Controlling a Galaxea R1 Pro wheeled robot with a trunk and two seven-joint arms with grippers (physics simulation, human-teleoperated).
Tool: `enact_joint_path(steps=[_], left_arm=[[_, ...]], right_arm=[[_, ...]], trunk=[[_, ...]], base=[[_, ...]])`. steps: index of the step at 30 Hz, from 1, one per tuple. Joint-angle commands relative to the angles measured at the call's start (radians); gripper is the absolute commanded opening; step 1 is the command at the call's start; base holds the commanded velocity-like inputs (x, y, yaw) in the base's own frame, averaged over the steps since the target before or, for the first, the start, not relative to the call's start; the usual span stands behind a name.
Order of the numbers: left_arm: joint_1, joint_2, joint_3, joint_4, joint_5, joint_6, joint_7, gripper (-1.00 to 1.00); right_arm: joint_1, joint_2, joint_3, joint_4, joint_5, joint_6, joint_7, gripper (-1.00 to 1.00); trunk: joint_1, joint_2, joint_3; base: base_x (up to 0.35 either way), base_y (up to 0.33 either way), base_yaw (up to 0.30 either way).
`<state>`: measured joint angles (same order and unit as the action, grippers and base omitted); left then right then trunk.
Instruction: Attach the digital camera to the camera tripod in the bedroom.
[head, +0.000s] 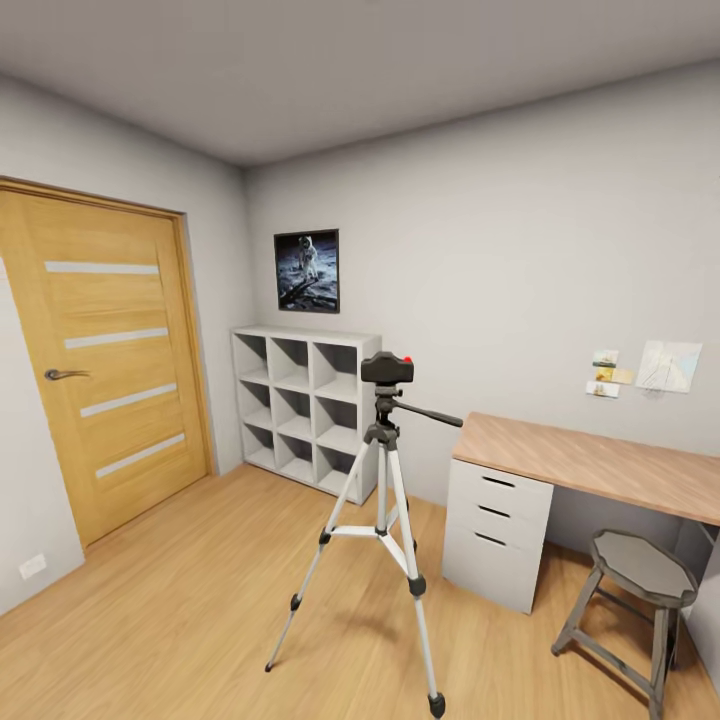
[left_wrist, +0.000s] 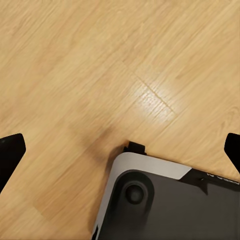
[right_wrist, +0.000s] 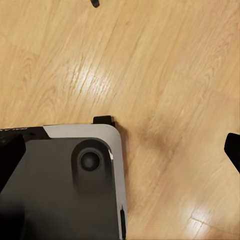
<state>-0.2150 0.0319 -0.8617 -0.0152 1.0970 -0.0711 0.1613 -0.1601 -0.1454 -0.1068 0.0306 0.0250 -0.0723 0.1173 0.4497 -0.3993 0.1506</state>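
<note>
The digital camera (head: 387, 368) already sits atop the camera tripod (head: 383, 500), seemingly mounted, while the left tool (left_wrist: 120, 150) and right tool (right_wrist: 120, 150) hang wide and empty over the floor (left_wrist: 75, 60).

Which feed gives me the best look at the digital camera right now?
The head view: the digital camera sits atop the camera tripod, fully visible with its red button, in front of the white cube shelf. Both wrist views point down at wood floor and the robot's base instead.

Bright even light, sharp render, glare patches on floor (left_wrist: 150, 97), faint shadows
</note>
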Motion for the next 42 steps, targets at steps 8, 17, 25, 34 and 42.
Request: enact_joint_path(steps=[8, 17, 25, 34, 42], left_arm=[[0.0, 0.0, -0.012, -0.002, 0.006, -0.001, 0.005, 1.0], [0.0, 0.0, -0.014, -0.002, 0.006, -0.001, 0.005, 1.0], [0.0, 0.0, -0.013, -0.002, 0.006, -0.001, 0.005, 1.0], [0.0, 0.0, -0.015, -0.002, 0.006, -0.001, 0.005, 1.0], [0.0, 0.0, -0.015, -0.002, 0.006, -0.001, 0.005, 1.0]], right_arm=[[-0.002, -0.007, -0.004, 0.002, 0.005, 0.0, 0.005, 1.0], [-0.002, -0.007, -0.005, 0.002, 0.006, -0.001, 0.005, 1.0], [-0.002, -0.003, -0.004, 0.002, 0.006, -0.002, 0.005, 1.0], [-0.002, 0.001, -0.004, 0.003, 0.006, -0.002, 0.004, 1.0], [-0.001, 0.001, -0.005, 0.003, 0.006, -0.004, 0.004, 1.0]], trunk=[[0.0, -0.001, 0.0], [0.0, -0.001, 0.0], [0.0, -0.001, 0.0], [0.0, -0.001, 0.0], [0.0, -0.001, 0.0]], base=[[0.0, 0.0, 0.0], [0.0, 0.0, 0.0], [0.0, 0.0, 0.0], [0.0, 0.0, 0.0], [0.0, 0.0, 0.0]])
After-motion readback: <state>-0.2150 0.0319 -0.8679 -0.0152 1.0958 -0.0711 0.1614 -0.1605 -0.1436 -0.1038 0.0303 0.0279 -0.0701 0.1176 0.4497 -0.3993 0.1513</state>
